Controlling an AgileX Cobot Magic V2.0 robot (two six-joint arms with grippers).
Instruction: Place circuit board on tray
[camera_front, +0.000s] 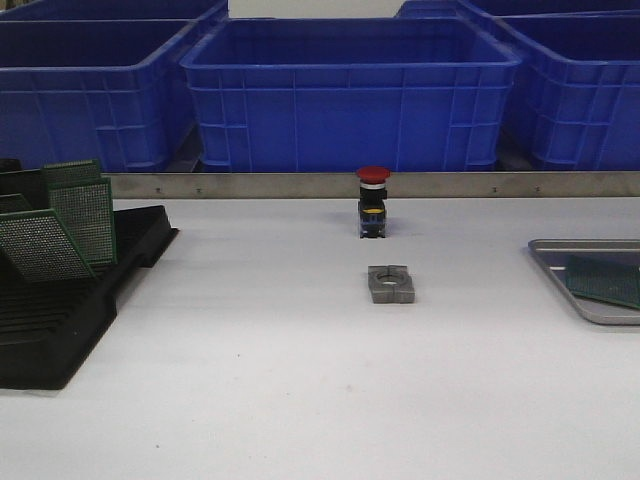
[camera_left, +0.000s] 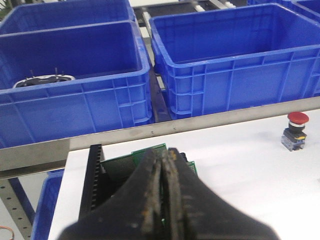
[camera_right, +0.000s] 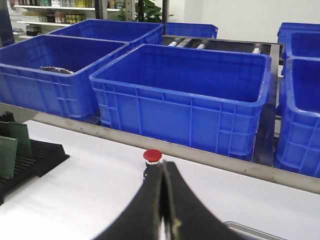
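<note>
It is a workshop: big blue crates (camera_front: 350, 95) stand behind a white table (camera_front: 300, 400), with a red emergency button (camera_front: 372, 200).

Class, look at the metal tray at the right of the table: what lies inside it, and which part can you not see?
One green circuit board lies flat in the tray, over its smooth bottom. The tray's right part runs past the picture's edge, so anything there is unseen, as is the bottom beneath the board.

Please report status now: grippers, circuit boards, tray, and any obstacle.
Both grippers shut, empty: left gripper, right gripper. One circuit board lies in tray; others stand in black rack. Nothing blocking.
</note>
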